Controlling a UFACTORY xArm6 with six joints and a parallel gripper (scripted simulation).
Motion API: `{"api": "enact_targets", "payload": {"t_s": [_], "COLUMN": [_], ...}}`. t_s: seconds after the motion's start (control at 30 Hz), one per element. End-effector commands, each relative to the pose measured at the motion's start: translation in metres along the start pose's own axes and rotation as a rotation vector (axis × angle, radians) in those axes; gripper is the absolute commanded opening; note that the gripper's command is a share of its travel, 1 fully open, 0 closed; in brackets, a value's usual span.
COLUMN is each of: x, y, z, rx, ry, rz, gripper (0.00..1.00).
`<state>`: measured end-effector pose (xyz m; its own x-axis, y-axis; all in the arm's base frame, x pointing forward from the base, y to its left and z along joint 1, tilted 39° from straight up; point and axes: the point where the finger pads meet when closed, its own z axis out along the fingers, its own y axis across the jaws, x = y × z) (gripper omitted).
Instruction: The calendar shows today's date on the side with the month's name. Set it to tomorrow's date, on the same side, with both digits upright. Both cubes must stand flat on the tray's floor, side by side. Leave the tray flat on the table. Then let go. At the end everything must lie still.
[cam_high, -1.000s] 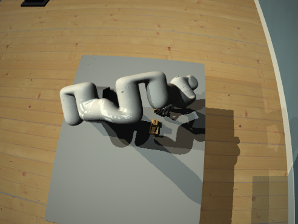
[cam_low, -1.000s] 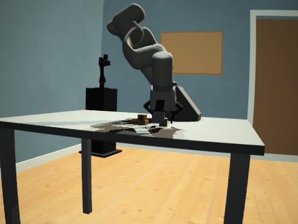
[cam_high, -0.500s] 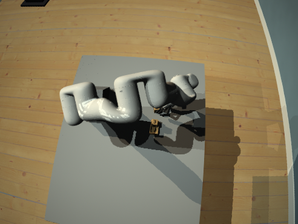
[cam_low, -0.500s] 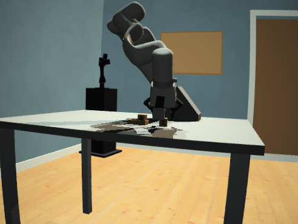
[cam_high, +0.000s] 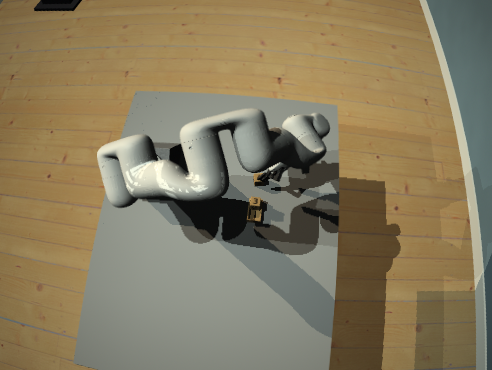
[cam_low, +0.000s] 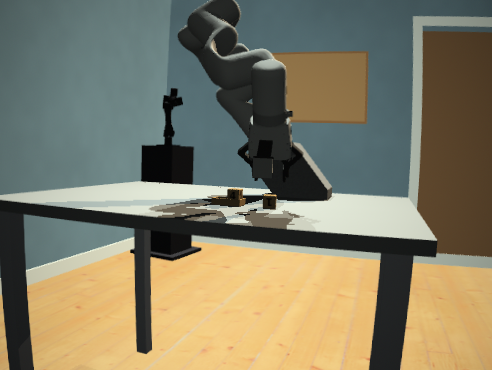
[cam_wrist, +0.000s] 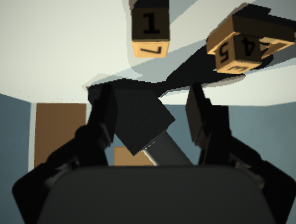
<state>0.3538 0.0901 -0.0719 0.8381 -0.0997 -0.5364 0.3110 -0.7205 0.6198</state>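
Note:
A small wooden tray (cam_high: 255, 216) (cam_low: 223, 200) (cam_wrist: 272, 37) lies flat on the grey table (cam_high: 150, 300) (cam_low: 350, 215). One number cube (cam_high: 255, 201) (cam_low: 235, 193) (cam_wrist: 235, 50) stands in it; the wrist view shows a 5 and a 4 on its faces. The other cube (cam_low: 270, 201) (cam_wrist: 150, 30) lies on the table beside the tray, outside it, with a 1 and a 7 showing in the wrist view. My gripper (cam_high: 272, 174) (cam_low: 271, 175) (cam_wrist: 151, 95) is open and empty. It hangs a little above the loose cube, clear of it.
The arm's dark wedge-shaped base (cam_low: 307, 175) stands on the table just behind the cubes. The arm's bulk (cam_high: 200, 155) hangs over the table's back part. A black pedestal with a camera stand (cam_low: 167, 162) is behind the table.

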Motion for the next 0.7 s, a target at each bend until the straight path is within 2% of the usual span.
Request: {"api": "enact_targets", "payload": {"t_s": [0.0, 0.37, 0.47, 0.6, 0.67], "x": [-0.0055, -0.0076, -0.0065, -0.0067, -0.0067], "y": [0.0000, 0.0002, 0.0016, 0.0026, 0.0026], "z": [-0.0096, -0.0127, -0.0123, -0.0120, -0.0120], "rx": [0.001, 0.000, -0.005, -0.009, -0.009], "ry": [0.003, 0.008, 0.061, 0.200, 0.200], "rz": [0.001, 0.001, 0.007, 0.011, 0.011], "gripper": [0.71, 0.71, 0.71, 0.71, 0.71]}}
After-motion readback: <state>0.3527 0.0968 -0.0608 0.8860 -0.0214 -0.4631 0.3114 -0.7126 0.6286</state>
